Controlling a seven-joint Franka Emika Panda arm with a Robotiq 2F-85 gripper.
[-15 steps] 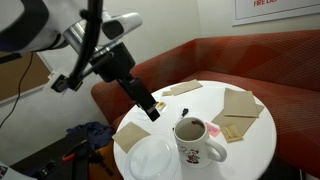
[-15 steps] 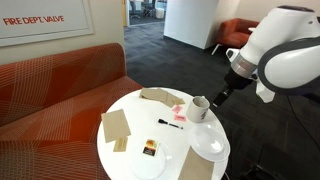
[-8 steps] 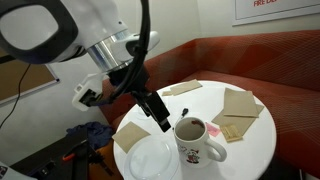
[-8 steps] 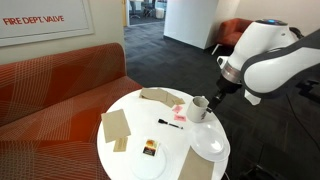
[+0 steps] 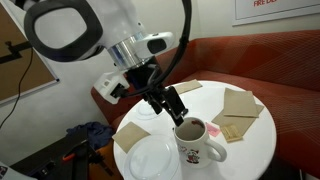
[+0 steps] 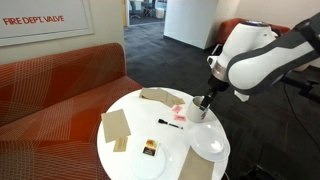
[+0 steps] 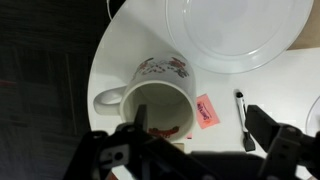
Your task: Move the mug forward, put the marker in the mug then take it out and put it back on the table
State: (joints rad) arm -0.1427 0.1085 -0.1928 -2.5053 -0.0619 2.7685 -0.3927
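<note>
The white mug [image 5: 198, 140] with a cartoon print stands on the round white table [image 5: 255, 135], handle toward the table's edge. In the wrist view the mug [image 7: 160, 95] shows its dark inside, and the thin black marker [image 7: 241, 115] lies flat to its right. My gripper [image 5: 176, 108] hangs open just above the mug's rim. From the wrist, one finger crosses the mug's opening and the other sits by the marker; nothing lies between the gripper [image 7: 198, 112] fingers except part of the mug and a pink packet on the table. In an exterior view the marker [image 6: 167, 123] lies left of the mug [image 6: 200, 110].
A white plate [image 7: 240, 30] lies beside the mug, also seen as the plate [image 5: 150, 158] near the table's edge. A pink packet [image 7: 207, 110] lies between mug and marker. Brown napkins [image 5: 240, 102] and a second plate [image 6: 150, 160] sit around the table; an orange sofa [image 6: 50, 85] curves behind.
The arm has moved a little over the table. The gripper has moved from a little higher beside the mug to just above it, staying open. Mug and marker have not moved.
</note>
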